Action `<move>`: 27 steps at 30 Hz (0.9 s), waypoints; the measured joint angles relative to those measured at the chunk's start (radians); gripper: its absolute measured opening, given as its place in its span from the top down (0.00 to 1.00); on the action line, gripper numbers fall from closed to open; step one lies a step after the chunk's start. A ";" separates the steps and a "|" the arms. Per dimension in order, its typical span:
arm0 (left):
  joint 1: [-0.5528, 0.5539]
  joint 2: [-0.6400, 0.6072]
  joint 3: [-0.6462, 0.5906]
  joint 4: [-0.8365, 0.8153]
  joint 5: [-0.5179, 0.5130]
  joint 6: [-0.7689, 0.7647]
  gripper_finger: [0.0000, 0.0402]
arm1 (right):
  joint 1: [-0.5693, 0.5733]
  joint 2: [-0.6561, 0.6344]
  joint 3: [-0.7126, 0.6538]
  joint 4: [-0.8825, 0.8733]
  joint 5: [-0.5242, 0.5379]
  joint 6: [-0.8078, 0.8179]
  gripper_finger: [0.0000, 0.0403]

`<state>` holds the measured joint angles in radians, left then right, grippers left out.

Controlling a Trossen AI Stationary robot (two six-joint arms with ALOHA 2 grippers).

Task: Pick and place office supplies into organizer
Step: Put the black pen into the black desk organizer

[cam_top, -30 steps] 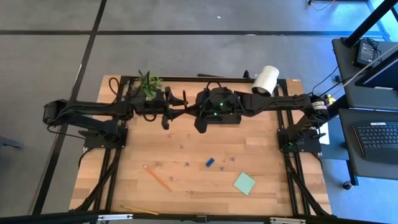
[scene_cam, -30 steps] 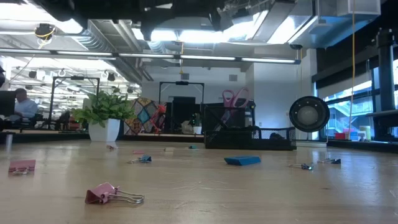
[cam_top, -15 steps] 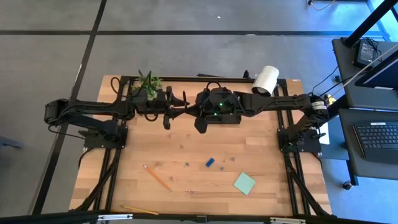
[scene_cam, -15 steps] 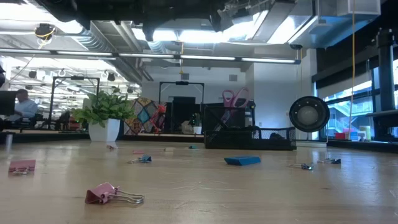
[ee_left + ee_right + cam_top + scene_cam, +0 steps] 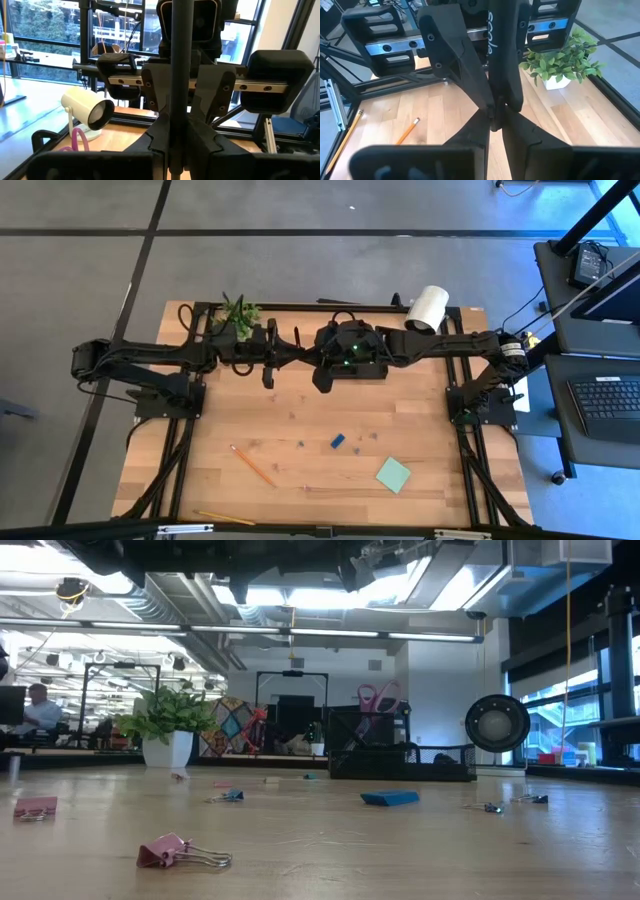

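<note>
Both arms are meeting above the back middle of the tabletop, tool facing tool. The left tool is clenching a thin black pen, and its two fingers are pressing on the pen from both sides. The right tool is grasping the same pen, so the pen is hanging in the air between the two tools and is not touching the wood.

The organizer is standing at the back of the tabletop, mostly under the right arm in the high view. The purple-handled scissors are standing upright in its taller part.

Other supplies are lying loose on the front half. The blue block is lying near the middle and the green sticky-note pad nearer the front right. The orange pencil is lying to the front left, and the yellow pencil at the front edge. A pink binder clip is lying close to the low camera.
</note>
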<state>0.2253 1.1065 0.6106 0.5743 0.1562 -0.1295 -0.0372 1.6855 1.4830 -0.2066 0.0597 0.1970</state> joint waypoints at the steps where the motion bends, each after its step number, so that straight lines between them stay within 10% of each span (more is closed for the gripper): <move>1: 0.000 0.000 0.000 0.000 0.000 0.000 0.92 | 0.000 0.000 0.000 0.000 0.000 0.000 0.90; 10: -0.001 0.000 0.000 -0.001 -0.003 0.002 0.92 | 0.000 0.000 0.000 -0.004 -0.001 0.010 0.86; 27: 0.000 0.000 -0.003 -0.005 -0.014 0.252 0.92 | 0.001 -0.029 0.000 -0.231 -0.075 0.224 0.38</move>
<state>0.2249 1.1069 0.6079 0.5697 0.1424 0.1228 -0.0364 1.6569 1.4830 -0.4378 -0.0155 0.4215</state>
